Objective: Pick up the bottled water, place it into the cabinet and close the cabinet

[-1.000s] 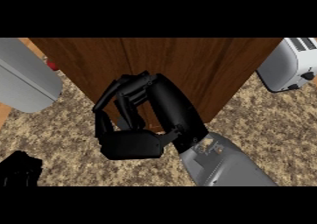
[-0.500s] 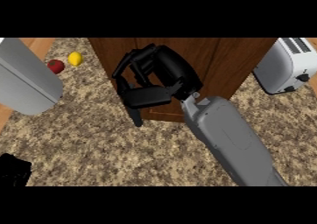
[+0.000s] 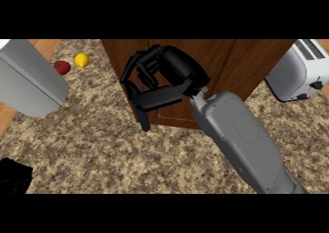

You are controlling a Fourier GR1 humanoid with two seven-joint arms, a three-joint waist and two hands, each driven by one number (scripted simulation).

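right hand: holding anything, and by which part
Cannot tell: the right hand lies over the left edge of the cabinet, hiding whatever it may hold; no bottle shows.

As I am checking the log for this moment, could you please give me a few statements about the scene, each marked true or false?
1. The right hand shows in front of the wooden cabinet. True.
2. The toaster stands to the left of the cabinet. False: it stands to the cabinet's right.
3. A red fruit and a yellow fruit lie close together on the counter, left of the cabinet. True.
4. The left hand rests on the cabinet. False: it shows at the view's lower left corner, well apart from the cabinet.
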